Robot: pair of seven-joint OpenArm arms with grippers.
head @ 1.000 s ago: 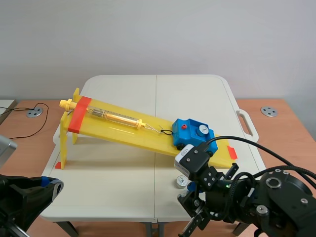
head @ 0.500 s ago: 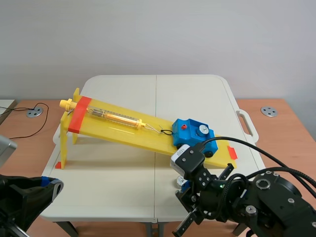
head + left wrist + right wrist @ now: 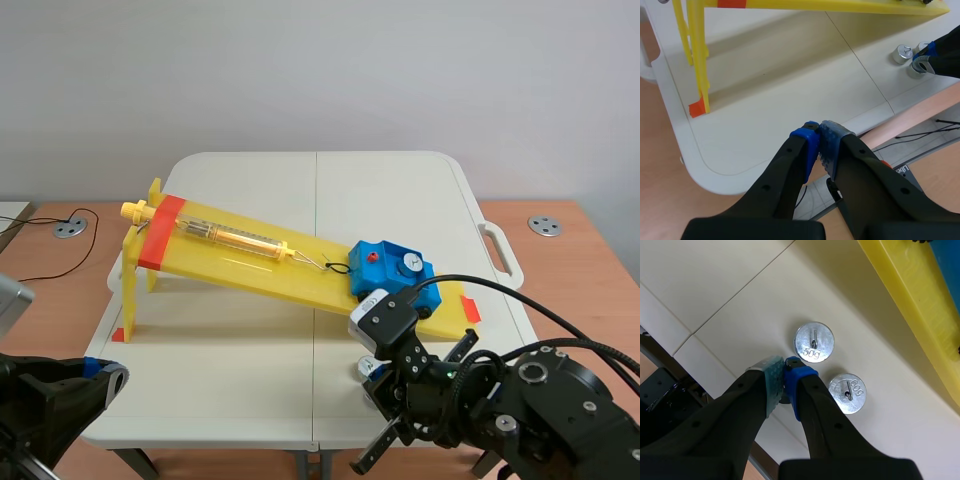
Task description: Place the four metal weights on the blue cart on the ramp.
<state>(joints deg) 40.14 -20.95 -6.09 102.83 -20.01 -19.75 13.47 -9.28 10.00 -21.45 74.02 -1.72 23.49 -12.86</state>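
Observation:
The blue cart (image 3: 392,276) sits at the low end of the yellow ramp (image 3: 240,268), with one round metal weight (image 3: 408,264) on top of it. In the right wrist view two silver weights lie on the table just ahead of my right gripper (image 3: 785,365): one marked 50g (image 3: 813,342) and another (image 3: 847,386) beside the blue pad. The right fingers are pressed together on a third weight (image 3: 784,400), of which only a grey sliver shows. My left gripper (image 3: 819,136) is shut on nothing, over the table's front left corner.
A yellow spring scale (image 3: 232,238) lies along the ramp, hooked by a cord to the cart. The ramp's legs (image 3: 697,55) stand at the table's left. A red button (image 3: 372,258) sits on the cart. The table's front edge (image 3: 875,112) is close to the weights.
My right arm has barely moved and is still at the weights near the table's front edge. The left arm has stayed still.

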